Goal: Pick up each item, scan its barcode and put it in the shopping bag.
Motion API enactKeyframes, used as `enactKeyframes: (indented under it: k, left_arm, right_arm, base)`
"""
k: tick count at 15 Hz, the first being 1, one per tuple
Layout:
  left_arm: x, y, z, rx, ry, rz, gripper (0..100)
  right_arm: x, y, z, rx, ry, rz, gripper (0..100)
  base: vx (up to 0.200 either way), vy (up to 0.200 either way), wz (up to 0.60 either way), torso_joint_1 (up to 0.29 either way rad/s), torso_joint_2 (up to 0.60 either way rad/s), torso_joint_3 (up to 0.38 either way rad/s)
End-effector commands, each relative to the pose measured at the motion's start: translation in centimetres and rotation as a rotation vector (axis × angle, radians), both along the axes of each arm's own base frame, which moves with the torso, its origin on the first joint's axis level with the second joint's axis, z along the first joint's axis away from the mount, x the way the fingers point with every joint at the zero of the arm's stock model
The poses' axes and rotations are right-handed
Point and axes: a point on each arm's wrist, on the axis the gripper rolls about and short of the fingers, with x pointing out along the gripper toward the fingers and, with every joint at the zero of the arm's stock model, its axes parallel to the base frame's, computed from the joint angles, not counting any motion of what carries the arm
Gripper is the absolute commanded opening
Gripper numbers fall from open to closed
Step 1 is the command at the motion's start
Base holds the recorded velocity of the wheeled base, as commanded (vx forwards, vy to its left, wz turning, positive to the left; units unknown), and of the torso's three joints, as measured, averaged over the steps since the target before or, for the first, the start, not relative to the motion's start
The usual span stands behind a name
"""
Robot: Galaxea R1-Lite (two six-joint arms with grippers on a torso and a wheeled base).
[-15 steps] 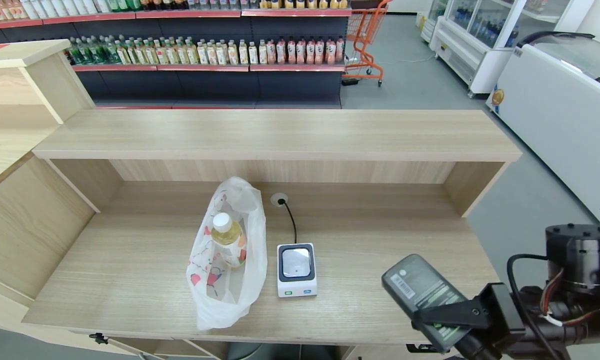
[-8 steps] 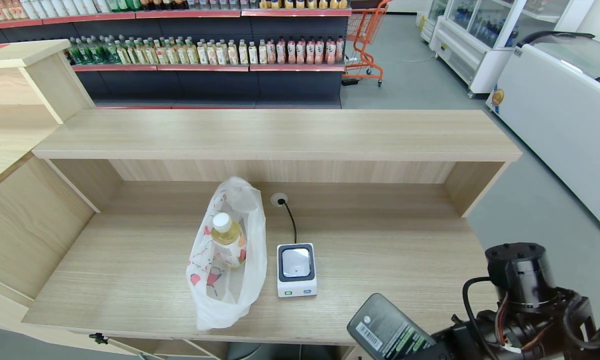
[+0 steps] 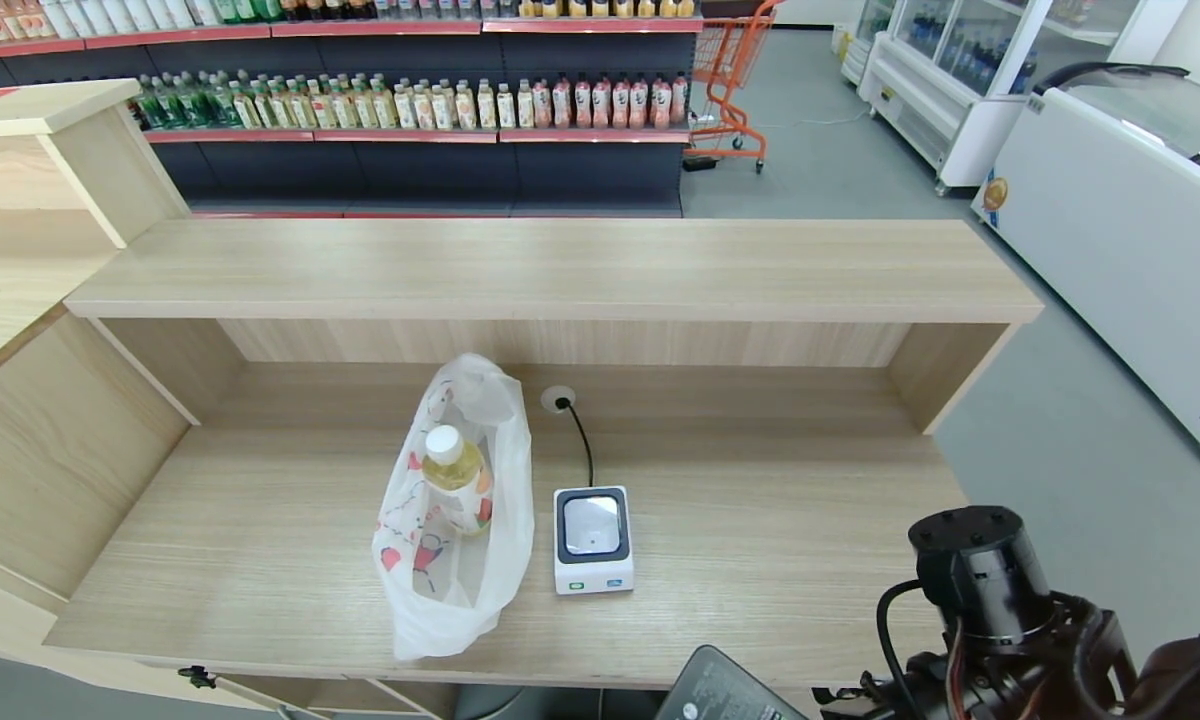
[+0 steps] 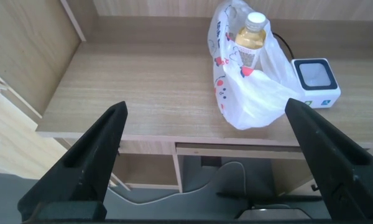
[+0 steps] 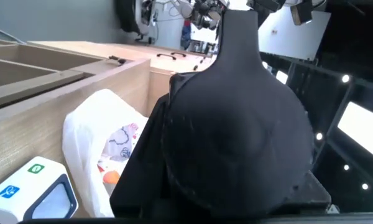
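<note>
Checkout counter: right tool low at near edge, clasping dark pouch.

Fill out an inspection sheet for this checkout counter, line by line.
Surface: light wooden counter, bare on the robot's right half.
Job's things: white plastic shopping bag with a yellow drink bottle with a white cap inside; white square barcode scanner beside the bag, on its right; dark flat pack off the counter's front edge.
Clutter: nothing seen.
Grippers: right gripper holds the dark flat pack; left gripper open, nothing in it, in front of the counter.
Cables: black cable from the scanner to a round hole in the counter.
Surroundings: shelves of bottled drinks, orange shopping cart, white freezers.
</note>
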Motion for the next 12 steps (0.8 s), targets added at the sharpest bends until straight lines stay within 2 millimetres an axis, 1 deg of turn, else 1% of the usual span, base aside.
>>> enactKeyframes:
  k: [1,12]
  left_arm:
    - [0.00,0.00,0.00,0.000,0.000,0.000,100]
    - [0.00,0.00,0.00,0.000,0.000,-0.001,100]
  right_arm:
    - [0.26,-0.01,-0.49,-0.012,0.020,-0.006,0]
    - [0.49,0.15,-0.90,-0.021,0.035,-0.007,0]
  base:
    - [0.000,0.000,0.00,0.000,0.00,0.000]
    - [0.000,0.000,0.00,0.000,0.00,0.000]
